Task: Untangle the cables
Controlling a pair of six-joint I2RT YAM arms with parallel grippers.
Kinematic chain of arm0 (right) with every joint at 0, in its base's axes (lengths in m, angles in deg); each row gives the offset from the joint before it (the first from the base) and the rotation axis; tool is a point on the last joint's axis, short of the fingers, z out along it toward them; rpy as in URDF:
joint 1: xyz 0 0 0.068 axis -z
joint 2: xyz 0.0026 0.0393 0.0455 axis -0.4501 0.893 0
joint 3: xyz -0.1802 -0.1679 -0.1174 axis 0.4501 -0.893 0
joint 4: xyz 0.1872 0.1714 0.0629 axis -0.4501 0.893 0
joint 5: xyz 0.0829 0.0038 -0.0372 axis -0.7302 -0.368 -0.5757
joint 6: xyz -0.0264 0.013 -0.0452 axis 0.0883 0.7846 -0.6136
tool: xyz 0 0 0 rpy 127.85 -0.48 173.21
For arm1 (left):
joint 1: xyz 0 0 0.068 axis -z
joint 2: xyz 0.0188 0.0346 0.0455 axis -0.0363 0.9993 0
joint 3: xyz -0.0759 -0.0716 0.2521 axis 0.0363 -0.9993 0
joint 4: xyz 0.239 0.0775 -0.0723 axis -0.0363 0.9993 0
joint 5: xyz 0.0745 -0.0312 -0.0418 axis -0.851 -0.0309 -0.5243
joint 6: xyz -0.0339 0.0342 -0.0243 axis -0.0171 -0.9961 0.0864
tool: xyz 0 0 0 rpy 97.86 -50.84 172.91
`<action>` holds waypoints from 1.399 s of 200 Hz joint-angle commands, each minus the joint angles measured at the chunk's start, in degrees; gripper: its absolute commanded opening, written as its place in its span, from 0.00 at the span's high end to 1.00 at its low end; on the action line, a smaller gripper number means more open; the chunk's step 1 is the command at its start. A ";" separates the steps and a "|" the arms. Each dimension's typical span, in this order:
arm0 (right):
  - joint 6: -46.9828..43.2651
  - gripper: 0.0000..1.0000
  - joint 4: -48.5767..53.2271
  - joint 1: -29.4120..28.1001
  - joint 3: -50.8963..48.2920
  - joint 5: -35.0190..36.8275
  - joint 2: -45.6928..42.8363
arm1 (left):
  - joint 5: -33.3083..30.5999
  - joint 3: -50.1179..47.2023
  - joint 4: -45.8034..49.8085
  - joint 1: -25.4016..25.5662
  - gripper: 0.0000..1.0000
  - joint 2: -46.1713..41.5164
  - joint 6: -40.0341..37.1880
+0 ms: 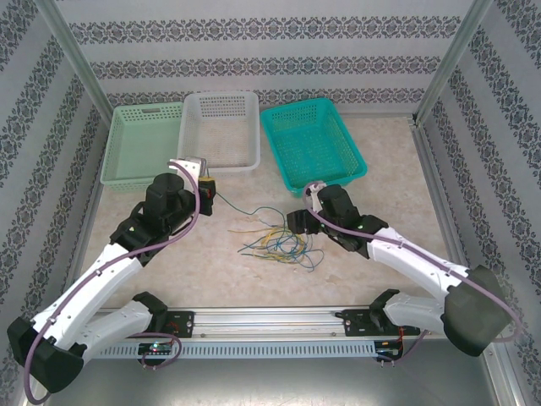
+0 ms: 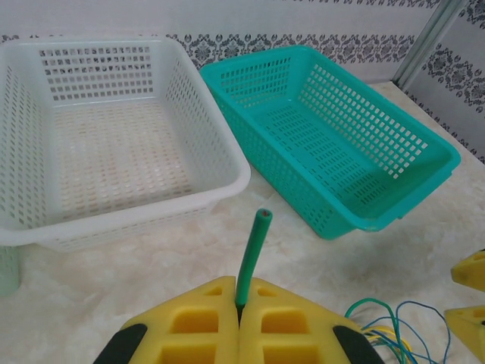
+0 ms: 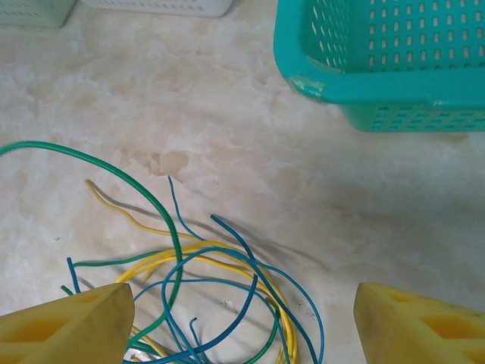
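Fingers of left gripper clamped on green cable; right gripper spread wide over tangled cables, holding nothing.

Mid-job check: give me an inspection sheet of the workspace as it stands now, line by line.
surface: marbled tabletop, bare around the heap.
job's things: yellow, green and blue cables tangled in one heap mid-table.
clutter: nothing seen.
grippers: left gripper shut on a green cable at its end; right gripper open over the heap.
cables: purple arm cables run along both arms.
surroundings: light green basket, white basket and teal basket, all empty, at the far edge; patterned walls.
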 commanded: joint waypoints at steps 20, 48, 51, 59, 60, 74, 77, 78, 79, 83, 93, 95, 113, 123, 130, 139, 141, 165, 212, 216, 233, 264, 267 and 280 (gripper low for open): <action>-2.58 0.21 -6.00 -2.12 -0.44 -0.14 2.64 | 0.28 1.40 -3.01 -0.52 1.00 -2.18 2.31; -3.08 0.20 -9.11 -2.11 -0.57 -1.70 7.58 | 2.30 0.46 -8.97 -0.51 1.00 -0.64 4.03; -3.21 0.20 -9.69 -2.11 -0.63 -1.87 8.15 | 2.46 0.55 -9.17 -0.55 1.00 -0.45 4.06; -3.41 0.20 -11.08 -1.98 -0.81 -2.22 9.67 | 2.70 0.96 -9.53 -0.52 1.00 0.05 3.98; -3.44 0.20 -11.28 -1.92 -0.79 -2.27 9.89 | 2.73 0.98 -9.55 -0.54 1.00 0.12 3.97; -3.38 0.24 -12.28 -1.64 -0.14 -3.72 12.51 | 2.09 2.22 -8.58 -0.55 1.00 0.52 2.90; -3.31 0.25 -12.21 -1.64 0.19 -4.07 13.00 | 1.74 2.60 -8.26 -0.56 1.00 0.54 2.64; -3.29 0.26 -12.16 -1.66 0.24 -4.29 13.00 | 1.59 2.68 -8.13 -0.52 1.00 0.54 2.59; -3.29 0.26 -12.13 -1.62 0.31 -4.41 13.14 | 1.47 2.76 -8.02 -0.49 1.00 0.55 2.48; -3.16 0.26 -12.11 -1.60 0.57 -4.95 13.61 | 0.77 3.26 -7.51 -0.48 1.00 0.46 2.10; -2.74 0.28 -12.45 -1.80 0.61 -6.48 14.33 | -1.48 4.32 -6.48 -0.56 1.00 0.00 1.25; -2.64 0.28 -12.72 -1.81 0.48 -6.68 14.40 | -1.84 4.49 -6.34 -0.52 1.00 -0.11 1.08; -1.37 0.28 -15.61 -1.99 -1.44 -7.21 13.42 | -3.66 5.45 -6.93 -0.55 1.00 -1.19 -0.24; -0.66 0.27 -16.89 -1.97 -2.29 -7.45 12.46 | -3.56 5.86 -7.62 -0.51 1.00 -1.34 -0.54; -0.19 0.28 -17.11 -1.86 -2.35 -8.10 11.88 | -3.37 5.81 -8.18 -0.53 1.00 -1.33 -0.46; 0.28 0.28 -17.12 -1.94 -2.20 -9.82 11.30 | -2.72 5.34 -9.41 -0.56 1.00 -1.29 -0.17; 0.49 0.28 -17.12 -1.89 -2.11 -10.30 11.23 | -2.53 5.18 -9.75 -0.56 1.00 -1.20 -0.07; 1.59 0.32 -16.43 -2.06 -1.56 -15.51 10.66 | -2.05 2.72 -13.64 -0.49 1.00 -0.79 1.48; 0.05 0.40 -15.33 -2.53 -1.90 -15.41 10.41 | -0.81 -2.13 -23.46 -0.56 1.00 -1.68 5.96; 0.12 0.41 -15.48 -2.48 -1.71 -15.41 10.51 | -0.69 -2.32 -23.96 -0.56 1.00 -1.69 6.42; 0.71 0.46 -16.47 -2.70 -0.50 -16.42 11.70 | -0.90 -4.12 -26.63 -0.48 1.00 -1.82 8.06; -0.47 0.76 -14.79 -3.91 1.50 -12.30 14.01 | -2.01 -7.39 -30.25 -0.55 1.00 -3.39 9.85; -0.88 0.78 -14.43 -4.03 1.52 -11.03 13.95 | -2.23 -7.51 -30.16 -0.53 1.00 -3.59 9.78; -3.03 0.83 -13.03 -4.89 1.22 -4.32 12.70 | -2.95 -7.63 -29.05 -0.50 1.00 -4.57 9.30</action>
